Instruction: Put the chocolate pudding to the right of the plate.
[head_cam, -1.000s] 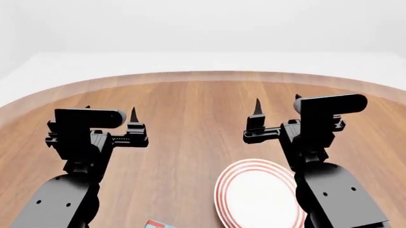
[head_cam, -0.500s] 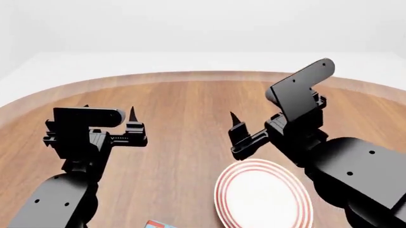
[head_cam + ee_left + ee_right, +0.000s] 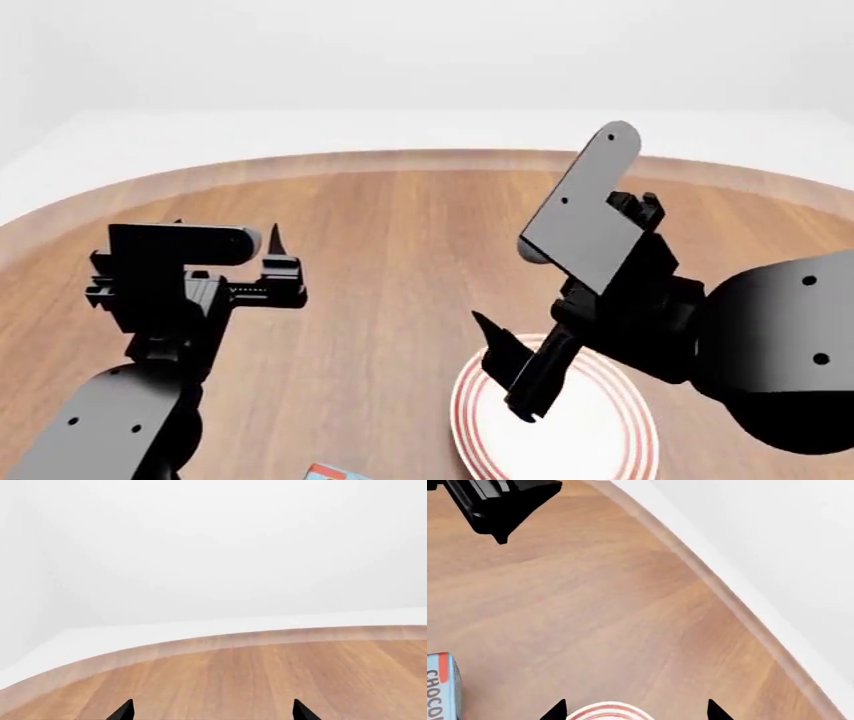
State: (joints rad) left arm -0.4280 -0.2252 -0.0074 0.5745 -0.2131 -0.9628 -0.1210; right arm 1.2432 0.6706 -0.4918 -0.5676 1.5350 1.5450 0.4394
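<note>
We see just a little bit of the chocolate pudding (image 3: 334, 472) at the very bottom of the head picture, left of the middle, and its light blue top with a red edge pokes in. In the right wrist picture the same box (image 3: 442, 686) sits at the lower left edge, and part of its lettering shows there. The plate (image 3: 603, 440) is round and white with red rings, low and right of the middle in the head picture. Our right gripper (image 3: 514, 385) hangs over the plate's left rim, tipped down toward it. Its two tips are wide apart and hold nothing. Our left gripper (image 3: 227, 235) is up at the left, over the brown table (image 3: 400, 260), also spread open and empty.
</note>
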